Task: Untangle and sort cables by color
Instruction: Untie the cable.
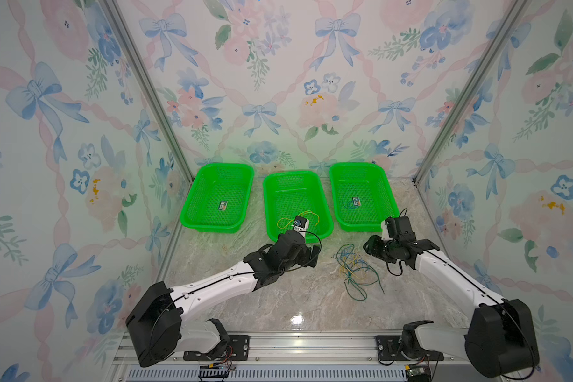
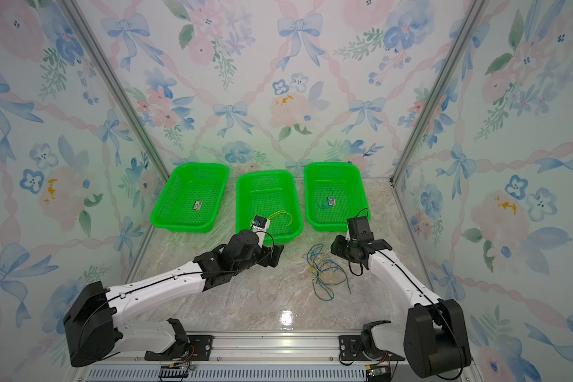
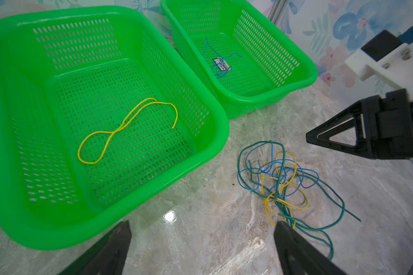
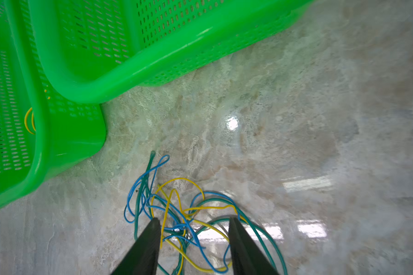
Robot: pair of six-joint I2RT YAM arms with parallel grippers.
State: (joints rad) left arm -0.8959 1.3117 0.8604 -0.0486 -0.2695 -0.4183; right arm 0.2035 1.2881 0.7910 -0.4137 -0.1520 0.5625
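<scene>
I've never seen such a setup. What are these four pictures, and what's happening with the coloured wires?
Two robot arms, each with a two-fingered tool, work at a table. Two pictures look down from above; two come from wrist cameras. A tangle of yellow, blue and green wires lies on it. A yellow wire is in the middle basket, a blue wire in the right basket. The left tool and right tool are open, holding nothing; the right one is above the tangle's edge.

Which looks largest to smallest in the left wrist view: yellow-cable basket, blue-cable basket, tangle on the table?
1. Yellow-cable basket: clearly largest, but also nearest the camera.
2. Blue-cable basket and tangle: the basket looks larger, though it sits farther off, so the tangle comes last.
</scene>
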